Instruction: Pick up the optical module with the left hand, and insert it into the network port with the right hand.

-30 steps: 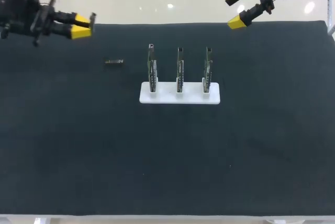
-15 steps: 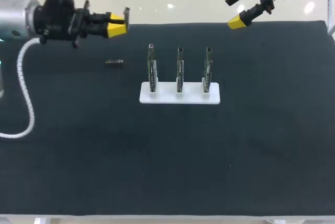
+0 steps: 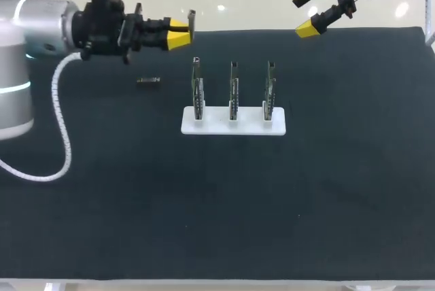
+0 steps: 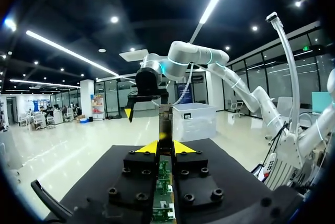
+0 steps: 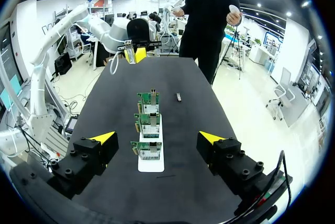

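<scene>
A thin grey optical module (image 4: 165, 122) sticks out ahead of my left gripper (image 4: 163, 147), clamped between its yellow tips. In the head view that left gripper (image 3: 178, 35) hangs over the table's back edge, just left of the leftmost port board (image 3: 197, 90), with the module (image 3: 192, 15) at its tip. Three upright green port boards stand in a white base (image 3: 233, 126) at the table's middle. My right gripper (image 3: 309, 11) is open and high above the back right. From the right wrist view its open fingers (image 5: 102, 137) frame the row of boards (image 5: 149, 122), and the left gripper (image 5: 135, 54) shows beyond them.
A second small grey module (image 3: 148, 81) lies flat on the black mat (image 3: 217, 202), left of the boards and below my left gripper; it is also on the mat (image 5: 178, 97) beside the far board. My left arm's white cable (image 3: 61, 134) loops over the mat's left side.
My left arm has swung right along the back edge, carrying the module from the far left corner to near the leftmost board. The right arm has not moved.
</scene>
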